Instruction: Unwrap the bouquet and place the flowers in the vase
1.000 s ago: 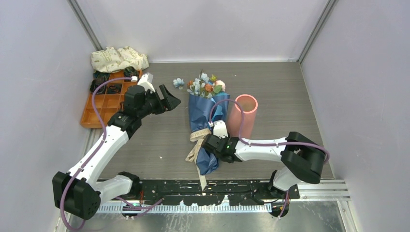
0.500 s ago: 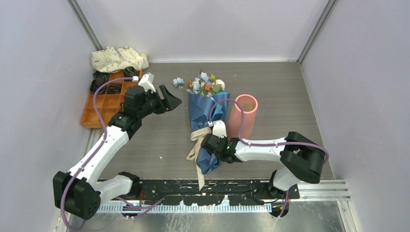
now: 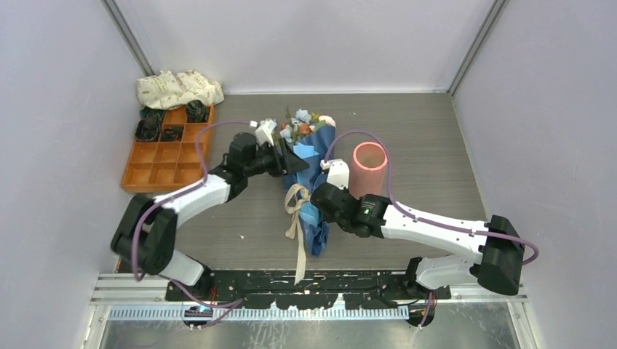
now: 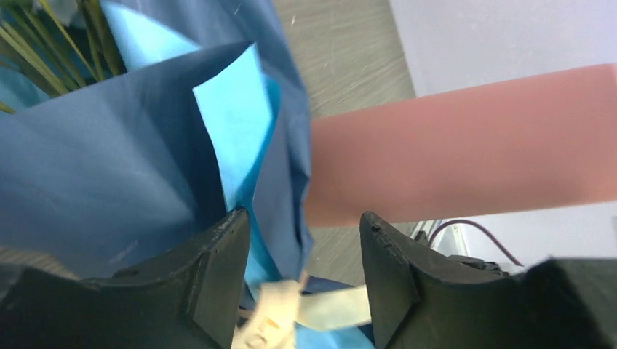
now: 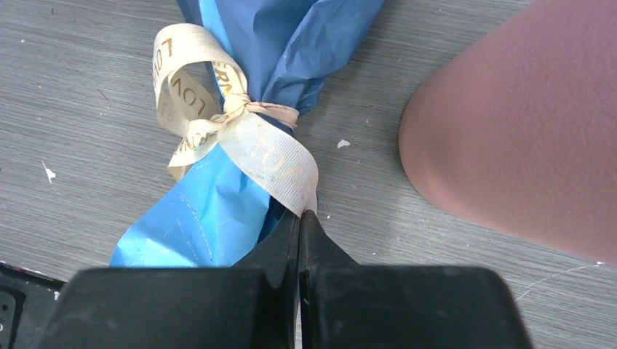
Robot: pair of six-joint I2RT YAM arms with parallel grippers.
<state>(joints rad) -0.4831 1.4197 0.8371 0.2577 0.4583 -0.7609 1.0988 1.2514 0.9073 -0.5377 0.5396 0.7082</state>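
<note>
On the table (image 3: 436, 131) I see the bouquet (image 3: 314, 174) lying centre, blooms toward the far wall, vase (image 3: 369, 169) upright just right of it. My left gripper (image 4: 304, 240) gapes around the blue paper (image 4: 109, 167) (nothing squeezed yet). My right gripper (image 5: 299, 222) is clamped on the ribbon (image 5: 269, 156).

Blue-papered bouquet (image 5: 291, 36), salmon vase (image 5: 524, 131), beige ribbon (image 5: 269, 163), perhaps gold-lettered

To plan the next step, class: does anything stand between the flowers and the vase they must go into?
Yes: the flowers are still wrapped in blue paper tied with a ribbon. The vase stands upright beside them, its mouth uncovered.
</note>
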